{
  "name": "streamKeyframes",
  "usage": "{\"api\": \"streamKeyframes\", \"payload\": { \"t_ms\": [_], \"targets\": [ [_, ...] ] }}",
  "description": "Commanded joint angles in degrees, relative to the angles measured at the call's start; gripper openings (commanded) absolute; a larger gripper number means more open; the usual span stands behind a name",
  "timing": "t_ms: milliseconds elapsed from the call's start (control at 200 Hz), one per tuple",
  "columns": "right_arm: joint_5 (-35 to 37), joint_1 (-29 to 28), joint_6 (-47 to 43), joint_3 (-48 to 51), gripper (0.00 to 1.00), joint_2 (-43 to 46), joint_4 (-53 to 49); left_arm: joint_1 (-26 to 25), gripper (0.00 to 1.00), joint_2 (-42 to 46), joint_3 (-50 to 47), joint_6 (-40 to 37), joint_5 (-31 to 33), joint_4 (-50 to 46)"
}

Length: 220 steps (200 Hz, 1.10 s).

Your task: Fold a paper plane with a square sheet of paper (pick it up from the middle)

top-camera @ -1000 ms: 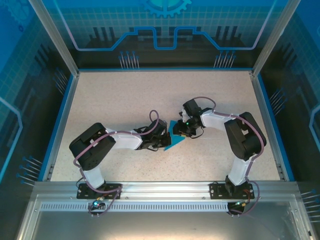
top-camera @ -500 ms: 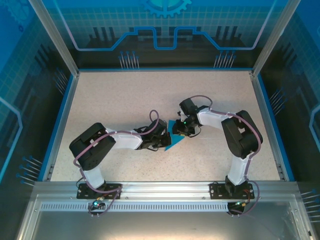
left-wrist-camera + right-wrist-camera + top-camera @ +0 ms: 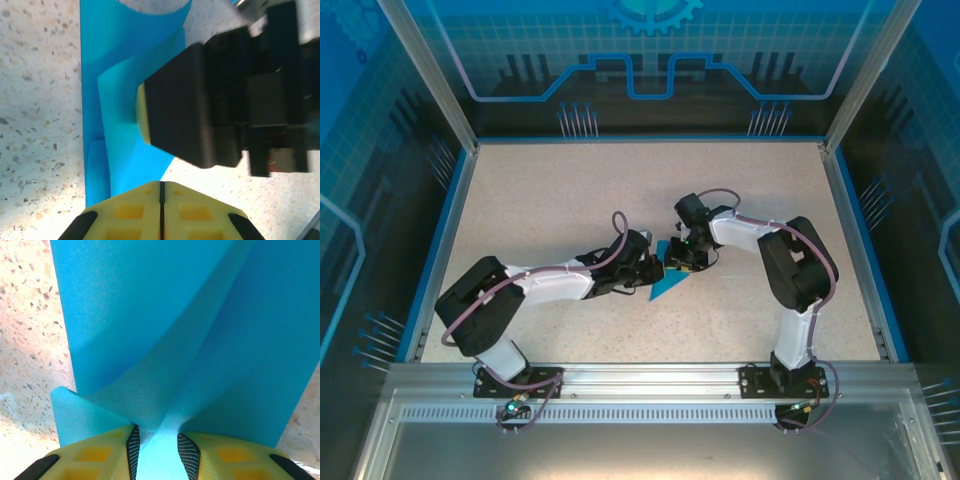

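The square sheet of paper (image 3: 669,286) is teal-blue and partly folded, its pointed end lying toward the near left on the speckled table. In the right wrist view the paper (image 3: 175,315) rises in curved flaps, and a ridge of it passes between the pads of my right gripper (image 3: 155,432), which is partly open. My right gripper (image 3: 679,262) sits at the sheet's right side. My left gripper (image 3: 161,182) is shut with its yellow fingers together at the edge of the paper (image 3: 120,100), holding nothing. From above, the left gripper (image 3: 648,268) is at the sheet's left side.
The table (image 3: 550,200) is speckled beige with a blue rim and glass walls on three sides. In the left wrist view the right gripper's black body (image 3: 200,100) hangs close over the sheet, so both grippers crowd the same spot.
The left arm has stretched out, its elbow dropping toward the near left, and its gripper has risen slightly. The right gripper has turned a little.
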State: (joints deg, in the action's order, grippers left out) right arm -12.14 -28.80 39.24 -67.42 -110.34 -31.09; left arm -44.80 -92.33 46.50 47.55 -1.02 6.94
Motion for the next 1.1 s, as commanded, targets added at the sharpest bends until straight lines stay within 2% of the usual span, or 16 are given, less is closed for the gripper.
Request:
{"api": "streamKeyframes", "payload": {
  "t_ms": [0, 230, 450, 1095],
  "targets": [
    [9.32, -0.47, 2.09, 3.52, 0.35, -7.77, -2.99, 0.23, 0.10, 1.71, -2.05, 2.39, 3.00, 2.53],
    [9.44, -0.48, 2.47, 3.14, 0.36, -9.06, -3.63, 0.22, 0.09, -1.43, -2.59, 4.13, -1.71, 8.04],
    [9.98, -0.49, 2.41, 2.82, 0.37, -9.80, -4.59, 0.17, 0.07, -5.83, -1.89, 5.19, -5.81, 9.45],
    [11.13, -0.49, 3.91, 3.08, 0.37, -10.85, -5.26, 0.19, 0.06, -7.86, -3.66, 6.09, -1.79, 4.24]
  ]
}}
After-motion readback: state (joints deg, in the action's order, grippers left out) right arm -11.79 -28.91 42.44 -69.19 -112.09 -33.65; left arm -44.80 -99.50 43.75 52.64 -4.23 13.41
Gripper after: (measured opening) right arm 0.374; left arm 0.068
